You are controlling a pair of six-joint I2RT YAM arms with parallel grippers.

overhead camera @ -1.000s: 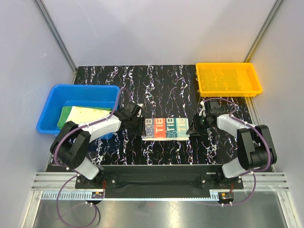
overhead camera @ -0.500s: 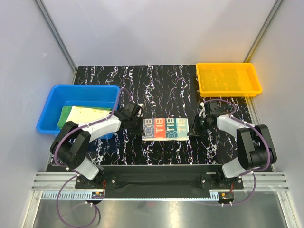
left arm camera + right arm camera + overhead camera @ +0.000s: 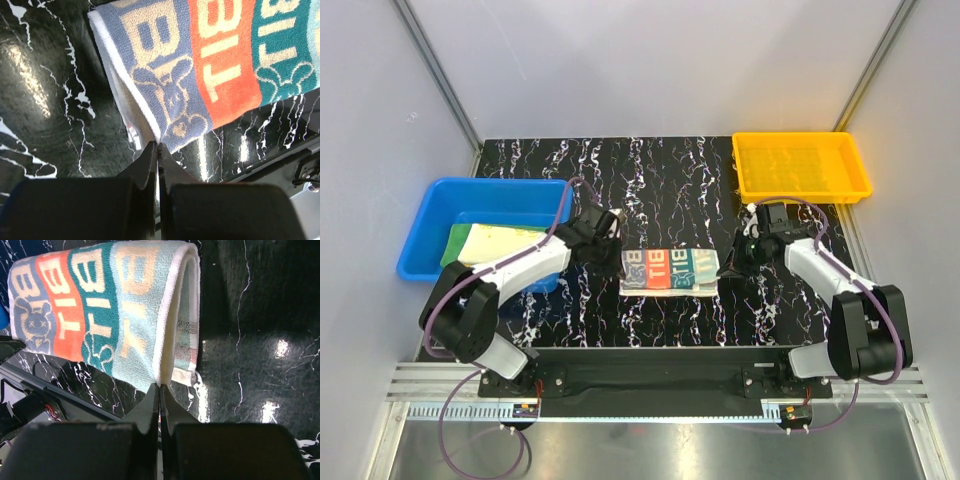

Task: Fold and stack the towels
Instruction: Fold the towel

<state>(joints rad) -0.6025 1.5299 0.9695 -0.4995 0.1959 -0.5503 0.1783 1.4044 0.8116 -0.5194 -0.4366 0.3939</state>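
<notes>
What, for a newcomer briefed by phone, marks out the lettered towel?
On the black marbled table, between the blue plastic bin at left and the yellow plastic tray far right, lies a folded cream terry towel. Unlike the green cloth and pale yellow cloth in the bin, it shows blue, orange and teal lettered blocks.

Three towels [image 3: 668, 270] [image 3: 453, 247] [image 3: 505, 236], one blue bin [image 3: 430, 205], one yellow tray [image 3: 802, 190], two arms [image 3: 525, 262] [image 3: 815, 262]

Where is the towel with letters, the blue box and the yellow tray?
Towel [image 3: 657, 270]: top view, on its orange stripe.
Blue box [image 3: 428, 232]: top view, on its left wall.
Yellow tray [image 3: 802, 194]: top view, on its near rim.
</notes>
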